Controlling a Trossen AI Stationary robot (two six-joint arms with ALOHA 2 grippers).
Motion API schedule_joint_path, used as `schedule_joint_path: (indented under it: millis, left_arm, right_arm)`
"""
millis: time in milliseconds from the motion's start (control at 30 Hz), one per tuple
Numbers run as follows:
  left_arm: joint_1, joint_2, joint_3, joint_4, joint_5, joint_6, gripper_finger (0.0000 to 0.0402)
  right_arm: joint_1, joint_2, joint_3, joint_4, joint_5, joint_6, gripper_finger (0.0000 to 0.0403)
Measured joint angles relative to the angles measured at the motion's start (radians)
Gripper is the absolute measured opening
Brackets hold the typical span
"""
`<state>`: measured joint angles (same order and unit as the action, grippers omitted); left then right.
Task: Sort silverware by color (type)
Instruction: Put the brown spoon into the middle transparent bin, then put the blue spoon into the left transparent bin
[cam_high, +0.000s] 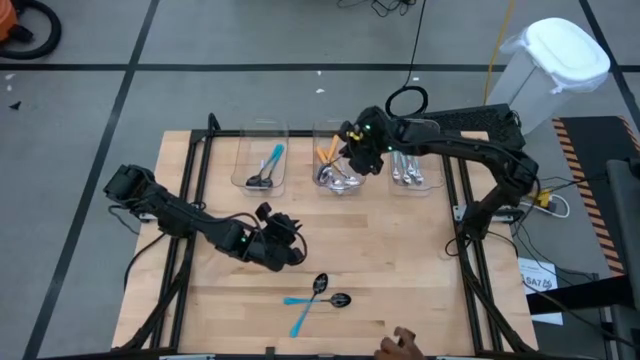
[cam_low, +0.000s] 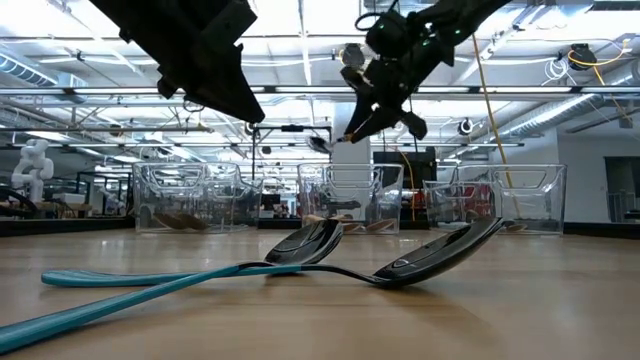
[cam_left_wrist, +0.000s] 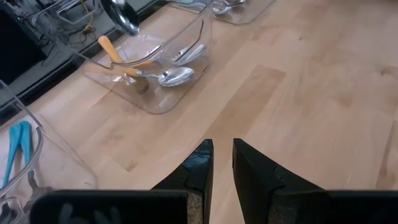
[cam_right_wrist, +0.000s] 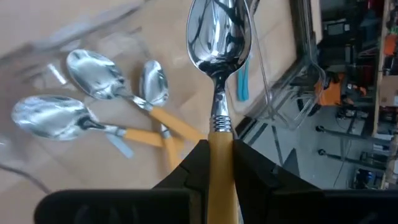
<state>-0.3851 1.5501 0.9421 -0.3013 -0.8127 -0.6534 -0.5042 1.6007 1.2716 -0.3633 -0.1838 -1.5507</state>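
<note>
Right hand holding an orange-handled spoon above the middle bin.

The right hand (cam_right_wrist: 219, 163) is clamped on the orange spoon (cam_right_wrist: 218, 81) by its handle, shiny bowl pointing away from the fingers, over the middle bin (cam_high: 337, 185), where three more orange-handled spoons (cam_right_wrist: 106, 106) lie. The left bin (cam_high: 262, 170) holds teal-handled spoons (cam_high: 268, 168); the right bin (cam_high: 412, 180) holds silver ones (cam_high: 404, 170). Two teal spoons with black bowls (cam_high: 318, 295) lie crossed on the table (cam_high: 420, 280), near its front edge. The left hand (cam_left_wrist: 222, 165) hangs over bare wood between them and the bins, fingers nearly together and gripping nothing. A person's hand (cam_high: 400, 346) shows at the table's front edge.
</note>
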Motion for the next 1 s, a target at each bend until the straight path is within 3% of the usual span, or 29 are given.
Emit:
schedule_joint_path:
  millis: [200, 400, 600, 833, 1000]
  left_arm:
    - [0.002, 0.0, 0.0, 0.001, 0.0, 0.021, 0.0063]
    - [0.007, 0.0, 0.0, -0.002, 0.0, 0.026, 0.0063]
    - [0.007, 0.0, 0.0, -0.011, 0.0, 0.031, 0.0063]
    - [0.007, 0.0, 0.0, -0.013, 0.0, 0.04, 0.0063]
    - [0.007, 0.0, 0.0, -0.009, 0.0, 0.043, 0.0063]
  right_arm:
    - [-0.029, 0.125, 0.123, -0.131, 0.002, -0.067, 0.0042]
    - [-0.045, 0.241, 0.199, -0.147, 0.011, -0.099, 0.0042]
    - [-0.046, 0.307, 0.211, -0.173, 0.031, -0.164, 0.0043]
    - [-0.046, 0.343, 0.21, -0.182, 0.031, -0.16, 0.0097]
    - [-0.046, 0.345, 0.21, -0.183, 0.031, -0.158, 0.0094]
